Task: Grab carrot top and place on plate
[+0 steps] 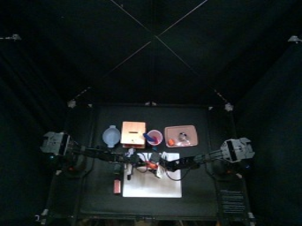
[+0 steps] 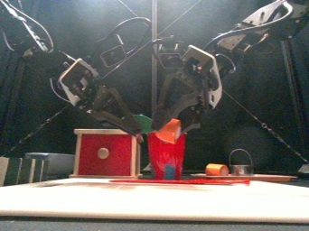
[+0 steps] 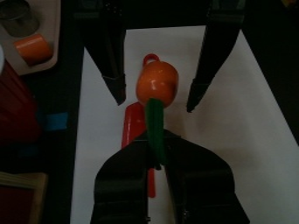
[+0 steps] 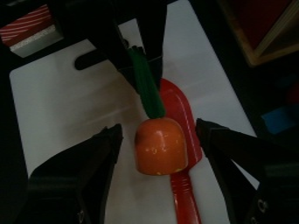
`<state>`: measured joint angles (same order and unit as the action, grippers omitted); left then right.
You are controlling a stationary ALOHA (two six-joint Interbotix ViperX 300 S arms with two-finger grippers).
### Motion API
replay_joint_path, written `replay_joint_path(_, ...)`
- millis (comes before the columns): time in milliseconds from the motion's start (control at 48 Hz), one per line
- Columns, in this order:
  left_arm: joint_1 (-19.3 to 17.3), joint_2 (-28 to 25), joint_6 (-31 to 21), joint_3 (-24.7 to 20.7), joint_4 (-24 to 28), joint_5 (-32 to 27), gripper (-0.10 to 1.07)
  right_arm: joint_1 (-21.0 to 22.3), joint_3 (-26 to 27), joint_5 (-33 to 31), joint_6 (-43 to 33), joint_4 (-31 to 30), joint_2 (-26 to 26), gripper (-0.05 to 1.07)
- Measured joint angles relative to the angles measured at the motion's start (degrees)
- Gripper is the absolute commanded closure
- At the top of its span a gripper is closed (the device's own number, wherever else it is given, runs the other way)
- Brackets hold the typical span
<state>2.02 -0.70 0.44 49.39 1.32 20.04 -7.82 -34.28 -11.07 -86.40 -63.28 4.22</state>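
Note:
A toy carrot hangs above the white mat (image 3: 246, 105). Its green carrot top (image 3: 155, 131) is clamped in my left gripper (image 3: 155, 147), which is shut on it. The orange carrot body (image 4: 162, 149) sits between the jaws of my right gripper (image 4: 160, 131), which stand open on either side with small gaps. In the front view the left gripper (image 2: 135, 122) and right gripper (image 2: 176, 120) meet at the carrot (image 2: 169, 129). The salmon-pink plate (image 1: 192, 131) lies at the back right of the table and has small pieces in it.
A red knife (image 3: 131, 131) lies on the mat under the carrot. Along the back stand a brighter orange rectangle (image 1: 133, 132), a purple-pink bowl (image 1: 154, 137) and a pale blue item (image 1: 111, 136). The front view shows a red box (image 2: 107, 153), an orange piece (image 2: 215, 169) and a metal cup (image 2: 239, 163).

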Motion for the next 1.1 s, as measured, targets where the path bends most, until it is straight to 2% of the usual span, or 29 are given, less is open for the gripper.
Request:
replay_joint_path(271,0.0,0.0,0.0,0.0,0.0,-0.1,0.46,0.4,0.0,-0.3,0.0,-0.1,0.0,0.11)
replay_joint_path(396,0.0,0.0,0.0,0.0,0.0,-0.1,0.46,0.4,0.0,-0.4,0.0,-0.1,0.0,0.23)
replay_joint_path(583,0.0,0.0,0.0,0.0,0.0,-0.1,0.46,0.4,0.0,-0.4,0.0,0.0,0.0,0.48)
replay_joint_path(729,0.0,0.0,0.0,0.0,0.0,-0.1,0.45,0.3,0.0,-0.4,0.0,0.1,0.0,0.56)
replay_joint_path(854,0.0,0.0,-0.1,0.0,-0.1,-0.1,0.38,0.4,0.0,-0.4,0.0,0.1,0.0,0.56)
replay_joint_path(1104,-0.1,0.3,-0.2,0.0,-0.8,0.0,0.15,0.3,0.0,-0.4,0.0,0.4,0.0,0.56)
